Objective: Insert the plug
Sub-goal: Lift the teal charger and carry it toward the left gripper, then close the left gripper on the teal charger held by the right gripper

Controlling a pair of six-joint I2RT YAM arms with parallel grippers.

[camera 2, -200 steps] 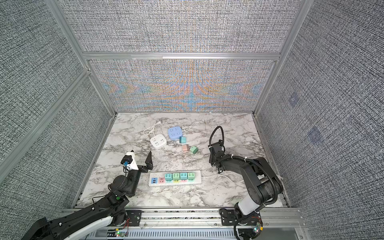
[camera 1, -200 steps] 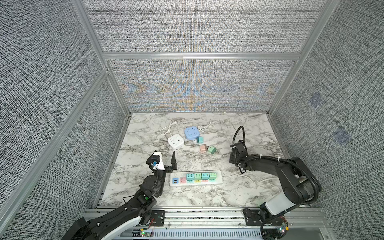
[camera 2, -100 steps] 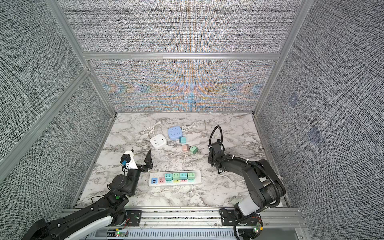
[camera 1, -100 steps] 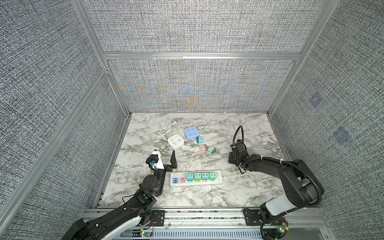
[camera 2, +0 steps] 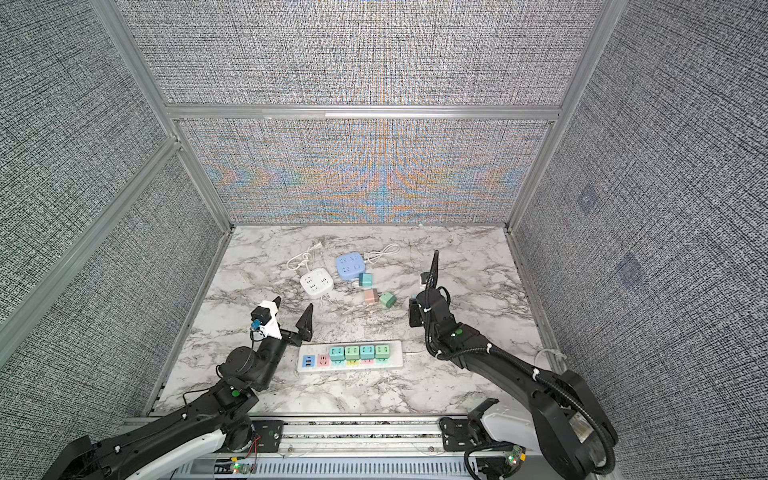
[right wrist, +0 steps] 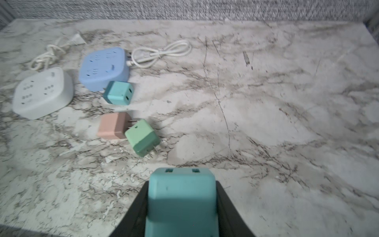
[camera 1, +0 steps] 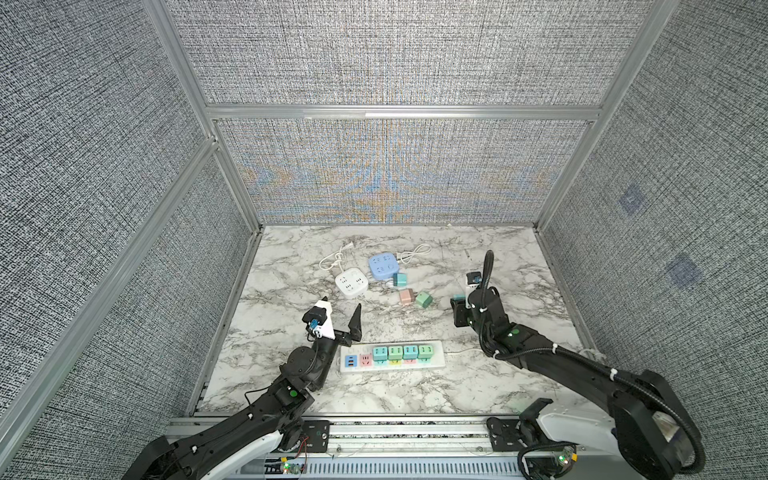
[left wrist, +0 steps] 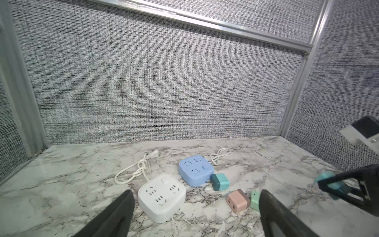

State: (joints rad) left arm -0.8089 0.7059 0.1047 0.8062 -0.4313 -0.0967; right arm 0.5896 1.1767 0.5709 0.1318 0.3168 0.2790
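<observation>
Your right gripper (right wrist: 182,184) clamps the teal plug adapter (right wrist: 181,205) by its flat sides; left gripper (left wrist: 195,192) gapes empty. Judged light, rigid, slick: hold the sides.

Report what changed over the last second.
The right gripper closed on the teal cube-shaped plug. The left gripper stayed open; the long white power strip, the pink plug and the green plug lay unmoved.

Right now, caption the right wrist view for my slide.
Right gripper shut on a teal plug; pink plug and green plug lie loose on the marble table.
</observation>
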